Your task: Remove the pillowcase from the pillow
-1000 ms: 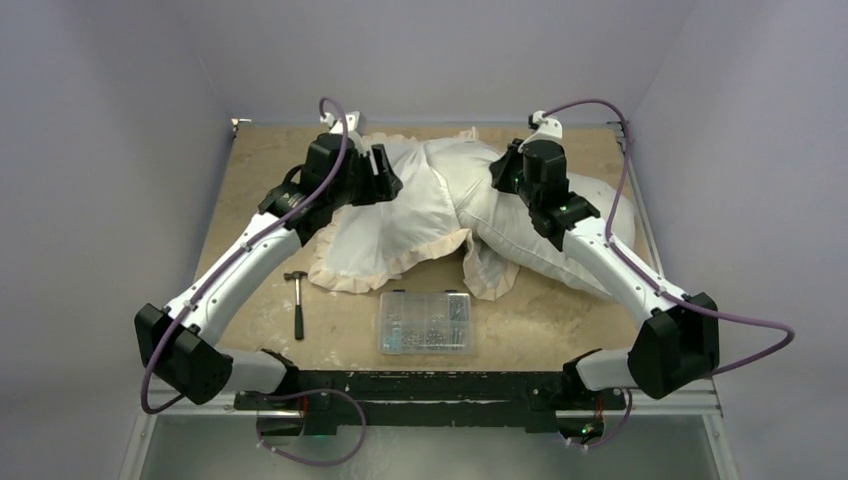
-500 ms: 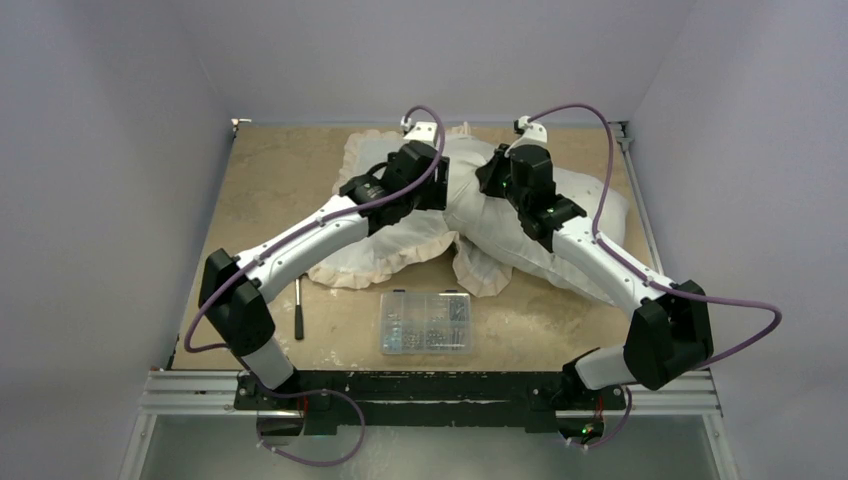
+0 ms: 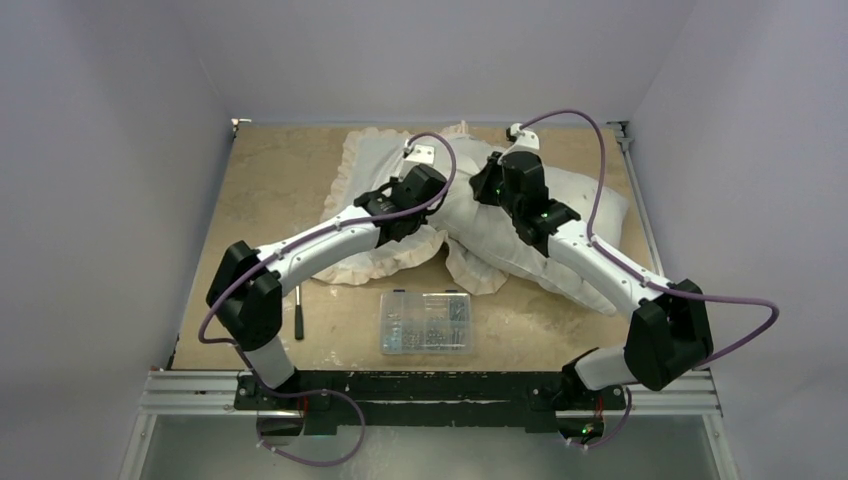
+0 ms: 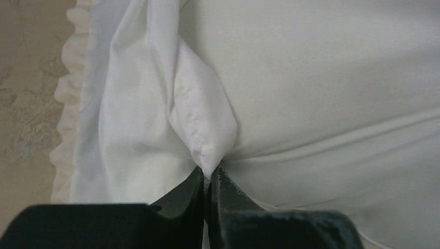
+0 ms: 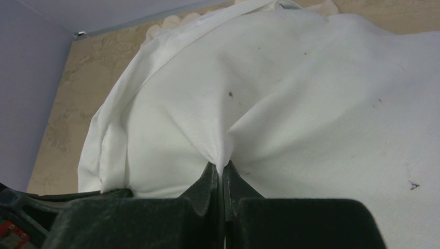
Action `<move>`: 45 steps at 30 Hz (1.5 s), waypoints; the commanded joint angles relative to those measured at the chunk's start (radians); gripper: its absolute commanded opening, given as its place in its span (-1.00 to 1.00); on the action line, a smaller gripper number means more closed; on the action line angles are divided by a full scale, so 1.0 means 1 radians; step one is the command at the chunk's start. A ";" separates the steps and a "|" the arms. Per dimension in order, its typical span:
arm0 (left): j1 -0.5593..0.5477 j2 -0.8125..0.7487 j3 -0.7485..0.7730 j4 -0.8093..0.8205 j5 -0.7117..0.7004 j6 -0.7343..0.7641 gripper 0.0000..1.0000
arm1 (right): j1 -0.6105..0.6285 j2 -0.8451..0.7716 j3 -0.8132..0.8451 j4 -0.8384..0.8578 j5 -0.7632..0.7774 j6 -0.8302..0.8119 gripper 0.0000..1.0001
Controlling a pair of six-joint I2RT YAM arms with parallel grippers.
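Observation:
The cream-white pillowcase, edged with a frill, lies spread over the table's left-centre. From its right side the plump off-white pillow sticks out. My left gripper is at the junction of the two. In the left wrist view it is shut on a seamed fold of the pillowcase, with the frill at the left. My right gripper sits just right of it. The right wrist view shows it shut on a pinch of the speckled pillow.
A clear plastic box of small parts lies near the front edge, and a small hammer is left of it. Walls close off the tan table at the back and on both sides.
My left arm came down to the pillowcase and its jaws closed on fabric. The right arm shifted slightly left, still holding the pillow.

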 commanded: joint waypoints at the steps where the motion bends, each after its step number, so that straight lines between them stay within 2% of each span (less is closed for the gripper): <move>1: 0.101 -0.099 -0.102 -0.043 -0.085 0.019 -1.00 | -0.010 -0.055 -0.004 0.026 0.122 0.017 -1.00; 8: 0.334 -0.260 -0.302 -0.023 -0.029 0.016 -1.00 | -0.017 -0.095 -0.015 0.003 0.197 0.078 -1.00; 14: 0.544 -0.346 -0.460 0.009 0.107 0.018 -1.00 | -0.029 -0.139 -0.013 0.005 0.210 0.105 -1.00; 18: 0.645 -0.379 -0.515 0.032 0.204 0.021 -1.00 | -0.032 -0.163 -0.014 0.019 0.177 0.107 -1.00; 21: 0.685 -0.393 -0.530 0.039 0.255 0.027 -1.00 | -0.032 -0.205 -0.026 0.053 0.128 0.094 -1.00; 29: 0.698 -0.418 -0.557 0.053 0.273 0.033 -1.00 | -0.035 -0.358 -0.013 0.150 -0.028 0.000 -1.00; 34: 0.698 -0.438 -0.586 0.117 0.401 0.058 -1.00 | -0.035 -0.368 0.016 0.165 -0.131 -0.100 -1.00; 39: 0.698 -0.435 -0.607 0.173 0.508 0.072 -1.00 | 0.004 -0.275 0.077 0.072 -0.175 -0.161 -0.48; 42: 0.698 -0.429 -0.611 0.194 0.551 0.072 -1.00 | 0.118 -0.224 0.113 0.050 -0.086 -0.172 0.10; 45: 0.697 -0.424 -0.613 0.210 0.589 0.071 -1.00 | 0.244 -0.123 0.172 0.007 0.009 -0.175 0.38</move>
